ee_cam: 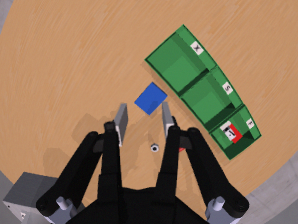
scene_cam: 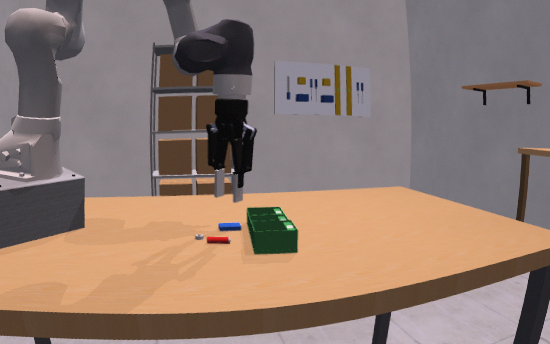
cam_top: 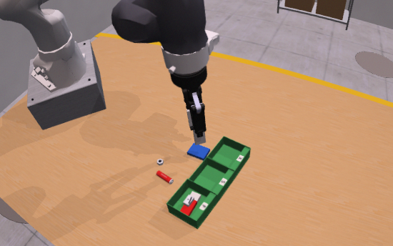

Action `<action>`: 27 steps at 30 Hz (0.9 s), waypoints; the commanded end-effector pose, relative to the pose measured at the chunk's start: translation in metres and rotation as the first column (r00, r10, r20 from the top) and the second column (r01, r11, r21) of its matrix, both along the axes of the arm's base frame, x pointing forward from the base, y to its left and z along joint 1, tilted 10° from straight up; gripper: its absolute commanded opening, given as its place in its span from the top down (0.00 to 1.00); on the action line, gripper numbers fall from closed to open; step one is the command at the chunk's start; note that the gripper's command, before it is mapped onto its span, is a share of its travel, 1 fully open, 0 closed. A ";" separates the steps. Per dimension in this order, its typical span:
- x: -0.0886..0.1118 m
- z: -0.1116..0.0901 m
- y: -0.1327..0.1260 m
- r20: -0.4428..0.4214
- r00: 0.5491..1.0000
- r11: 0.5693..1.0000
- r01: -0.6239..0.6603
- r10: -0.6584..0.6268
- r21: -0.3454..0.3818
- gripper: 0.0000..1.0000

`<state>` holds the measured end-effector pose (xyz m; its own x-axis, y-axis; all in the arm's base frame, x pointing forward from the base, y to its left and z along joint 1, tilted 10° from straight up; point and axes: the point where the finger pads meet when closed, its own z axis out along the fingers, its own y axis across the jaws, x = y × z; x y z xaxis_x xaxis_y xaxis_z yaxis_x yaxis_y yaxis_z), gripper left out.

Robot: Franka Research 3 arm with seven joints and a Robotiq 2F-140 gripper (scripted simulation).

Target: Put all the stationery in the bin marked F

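Note:
A flat blue block lies on the table beside the far end of the green three-part bin; it also shows in the wrist view and in the exterior view. My gripper hangs above the blue block, partly open and empty, as the exterior view and the wrist view show. The near compartment holds a white thing and a red thing. The other two compartments look empty. The bin labels each show a single letter.
A red cylinder and a small grey nut lie on the table left of the bin. The robot's grey base block stands at the back left. The table's yellow-edged rim runs along the far side.

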<state>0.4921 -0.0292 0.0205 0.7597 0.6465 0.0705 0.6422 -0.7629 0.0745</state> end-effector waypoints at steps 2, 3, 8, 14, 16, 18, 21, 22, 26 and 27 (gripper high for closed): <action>0.002 0.001 0.001 0.015 0.985 0.985 0.171 -0.171 -0.001 0.67; 0.002 0.001 0.001 0.016 0.983 0.983 0.186 -0.186 0.001 0.67; 0.002 0.001 0.001 0.021 0.966 0.966 0.258 -0.258 0.007 0.67; 0.002 0.001 0.001 0.026 0.942 0.942 0.336 -0.336 0.012 0.67; 0.002 0.001 0.001 0.028 0.932 0.932 0.362 -0.362 0.014 0.67; 0.002 0.001 0.001 0.029 0.922 0.922 0.387 -0.387 0.015 0.67; 0.001 0.001 0.001 0.032 0.905 0.906 0.424 -0.424 0.016 0.67; 0.001 0.001 0.001 0.033 0.899 0.900 0.436 -0.436 0.017 0.67; 0.001 0.001 0.000 0.035 0.881 0.881 0.472 -0.473 0.018 0.67; 0.001 0.001 0.000 0.035 0.881 0.881 0.472 -0.473 0.018 0.67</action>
<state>0.4927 -0.0290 0.0207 0.9409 0.3224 0.1035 0.3170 -0.9462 0.0657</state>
